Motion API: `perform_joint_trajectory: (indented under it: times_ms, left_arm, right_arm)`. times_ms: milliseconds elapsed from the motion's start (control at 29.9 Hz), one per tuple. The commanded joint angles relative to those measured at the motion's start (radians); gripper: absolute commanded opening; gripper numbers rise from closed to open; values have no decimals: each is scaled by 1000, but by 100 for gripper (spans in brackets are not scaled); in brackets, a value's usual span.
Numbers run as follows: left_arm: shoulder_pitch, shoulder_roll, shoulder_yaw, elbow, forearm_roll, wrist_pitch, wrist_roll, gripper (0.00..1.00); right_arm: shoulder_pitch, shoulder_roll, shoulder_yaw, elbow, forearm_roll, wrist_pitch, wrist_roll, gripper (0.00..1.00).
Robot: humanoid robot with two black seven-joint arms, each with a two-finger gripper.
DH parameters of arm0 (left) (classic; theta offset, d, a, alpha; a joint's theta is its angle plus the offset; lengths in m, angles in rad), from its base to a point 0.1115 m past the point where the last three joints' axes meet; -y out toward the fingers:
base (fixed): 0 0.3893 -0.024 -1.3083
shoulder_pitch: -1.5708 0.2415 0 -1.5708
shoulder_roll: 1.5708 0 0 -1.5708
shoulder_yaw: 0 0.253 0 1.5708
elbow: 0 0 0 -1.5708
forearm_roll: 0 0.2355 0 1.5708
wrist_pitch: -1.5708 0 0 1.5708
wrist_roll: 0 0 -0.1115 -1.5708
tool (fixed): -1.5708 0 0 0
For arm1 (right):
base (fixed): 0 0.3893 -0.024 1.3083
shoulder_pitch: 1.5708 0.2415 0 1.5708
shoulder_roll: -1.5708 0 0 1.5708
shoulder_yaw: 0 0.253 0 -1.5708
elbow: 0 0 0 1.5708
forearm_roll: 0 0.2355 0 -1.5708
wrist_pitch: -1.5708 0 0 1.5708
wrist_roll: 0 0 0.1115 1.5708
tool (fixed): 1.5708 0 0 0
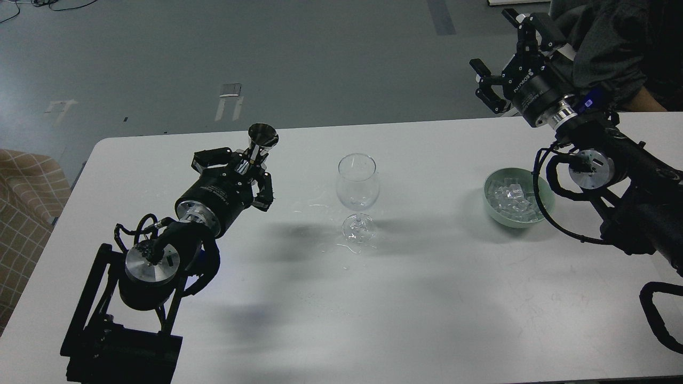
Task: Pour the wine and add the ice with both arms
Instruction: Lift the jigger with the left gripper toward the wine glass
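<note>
A clear stemmed wine glass [358, 186] stands upright mid-table, with splashes of clear liquid on the table around its foot. My left gripper [251, 168] is shut on a small shiny metal measuring cup [262, 136], held upright to the left of the glass. No wine can be made out inside the cup. A pale green bowl [542, 210] at the right holds a heap of clear ice cubes [512, 198]. My right gripper [499, 74] is open and empty, raised beyond the table's far edge, above and behind the bowl.
The white table [373, 298] has a rounded far left corner. A person in dark clothes [613, 42] stands behind my right arm at the top right. A checked cloth [21, 202] lies off the table's left side.
</note>
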Motion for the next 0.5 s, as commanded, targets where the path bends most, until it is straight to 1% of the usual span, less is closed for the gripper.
perform_joint_trajectory:
  times_ms: [0, 100, 468]
  left_arm:
    - [1, 0, 26, -8, 17, 9, 3, 0]
    - [0, 0, 53, -8, 28, 14, 3, 0]
    - [0, 0, 81, -9, 54, 29, 3, 0]
  right_arm:
    - [0, 0, -1, 1, 0, 0, 0, 100]
    - [0, 0, 1, 2, 0, 0, 0, 100]
    - [-3, 2, -1, 4, 0, 0, 0, 100]
